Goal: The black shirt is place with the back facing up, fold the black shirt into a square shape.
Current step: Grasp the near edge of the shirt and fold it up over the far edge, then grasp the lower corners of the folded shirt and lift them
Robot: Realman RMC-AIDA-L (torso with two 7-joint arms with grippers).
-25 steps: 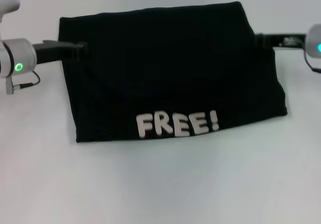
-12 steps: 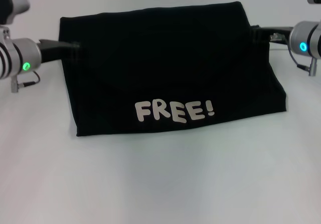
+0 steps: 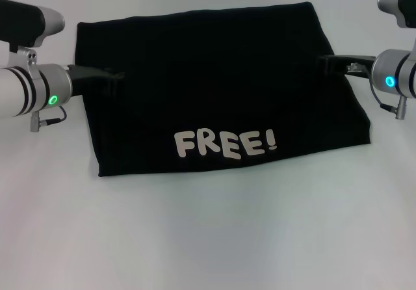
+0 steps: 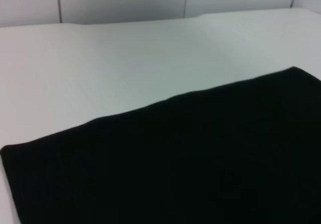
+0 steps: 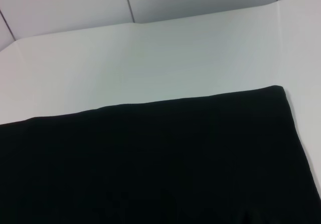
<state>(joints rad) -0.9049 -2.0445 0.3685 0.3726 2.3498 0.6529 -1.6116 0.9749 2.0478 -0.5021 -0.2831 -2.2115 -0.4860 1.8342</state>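
Both arms have dropped nearer since a moment ago. The soft black folded shirt with white "FREE!" lettering lies flat on the white tabletop. Left pincer and right pincer sit at its side edges; can't tell their grip.

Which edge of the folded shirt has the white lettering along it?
The near edge of the black shirt, toward the robot; "FREE!" runs just above it. The far and side edges are plain.
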